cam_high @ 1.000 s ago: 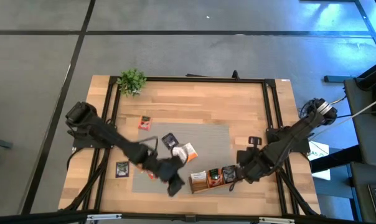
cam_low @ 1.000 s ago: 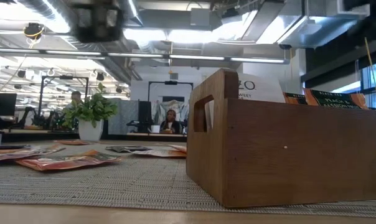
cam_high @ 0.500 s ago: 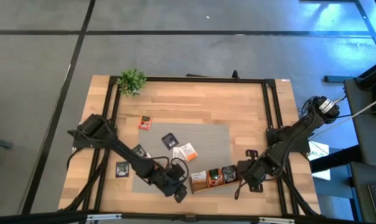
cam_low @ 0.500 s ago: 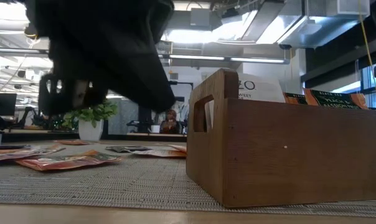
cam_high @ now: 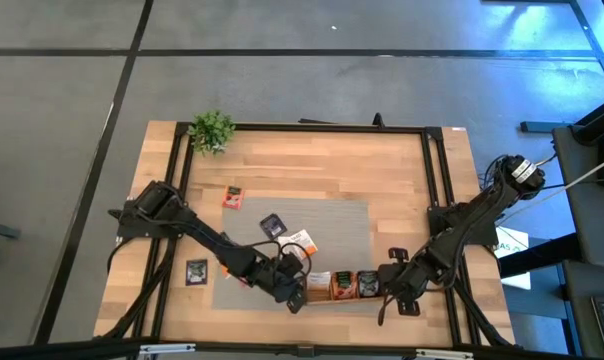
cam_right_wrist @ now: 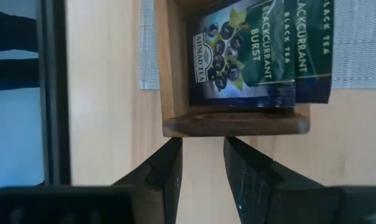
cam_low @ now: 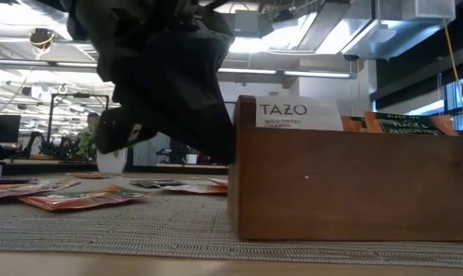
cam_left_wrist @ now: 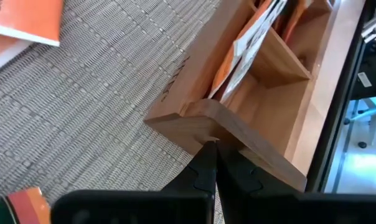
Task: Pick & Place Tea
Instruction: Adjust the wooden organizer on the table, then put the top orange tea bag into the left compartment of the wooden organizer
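The long wooden tray (cam_high: 344, 285) lies near the table's front edge and holds tea sachets standing on edge: a white one (cam_low: 297, 115), orange ones (cam_left_wrist: 250, 46) and dark blackcurrant ones (cam_right_wrist: 244, 50). More tea lies flat on the grey mat (cam_high: 347, 225): a white-and-orange sachet (cam_high: 299, 242) and a dark one (cam_high: 273, 225). My left gripper (cam_left_wrist: 210, 155) is shut at the tray's left end. My right gripper (cam_right_wrist: 203, 155) is open at the tray's right end wall (cam_right_wrist: 238, 123), its fingers apart just outside it. My left gripper meets the tray's left end wall (cam_left_wrist: 228, 127) with its shut fingertips, at the cut-out in that wall. The fingers slant down from the table's left. The tray rests flat on the mat. My right gripper's fingertips (cam_right_wrist: 172, 149) stand right at the right end wall; whether they touch it I cannot tell.
A red sachet (cam_high: 232, 197) lies at the mat's far left corner and a dark one (cam_high: 196, 271) on bare wood left of the mat. An orange sachet (cam_left_wrist: 20, 202) lies by my left arm. A potted plant (cam_high: 211, 130) stands at the far left corner. Black frame rails (cam_high: 437, 180) run along both table sides.
My left gripper has come down and moved toward the tray's left end, staying shut. My right gripper has tipped further down and sunk at the tray's right end. The tray has turned about on the mat: its long side now faces the near edge squarely.
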`<action>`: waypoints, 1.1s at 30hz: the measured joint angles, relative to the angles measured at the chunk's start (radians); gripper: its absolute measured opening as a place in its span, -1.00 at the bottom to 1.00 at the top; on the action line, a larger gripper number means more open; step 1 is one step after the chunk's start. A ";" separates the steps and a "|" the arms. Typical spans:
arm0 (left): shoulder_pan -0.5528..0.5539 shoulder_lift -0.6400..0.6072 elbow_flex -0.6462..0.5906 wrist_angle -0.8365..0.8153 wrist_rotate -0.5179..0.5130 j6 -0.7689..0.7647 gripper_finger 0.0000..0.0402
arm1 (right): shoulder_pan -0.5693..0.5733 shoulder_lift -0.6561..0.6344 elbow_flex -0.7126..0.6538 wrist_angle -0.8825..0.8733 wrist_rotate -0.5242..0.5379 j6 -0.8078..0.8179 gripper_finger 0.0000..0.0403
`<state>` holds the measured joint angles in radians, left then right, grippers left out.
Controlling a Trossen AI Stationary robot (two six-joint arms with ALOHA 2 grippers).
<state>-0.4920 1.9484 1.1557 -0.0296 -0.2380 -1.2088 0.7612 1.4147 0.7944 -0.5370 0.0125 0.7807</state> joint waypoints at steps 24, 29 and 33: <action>0.022 -0.058 0.000 -0.064 0.002 0.025 -0.98 | 0.007 -0.037 0.002 -0.019 -0.007 0.051 -0.40; 0.022 -0.097 0.002 -0.112 0.001 0.042 -0.98 | 0.009 -0.097 0.003 -0.038 0.008 0.055 -0.40; 0.020 -0.127 0.002 -0.158 -0.001 0.045 -0.98 | 0.009 -0.161 0.003 -0.068 0.016 0.083 -0.40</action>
<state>-0.4716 1.8214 1.1580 -0.1878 -0.2391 -1.1641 0.7704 1.2540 0.7975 -0.6047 0.0289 0.8637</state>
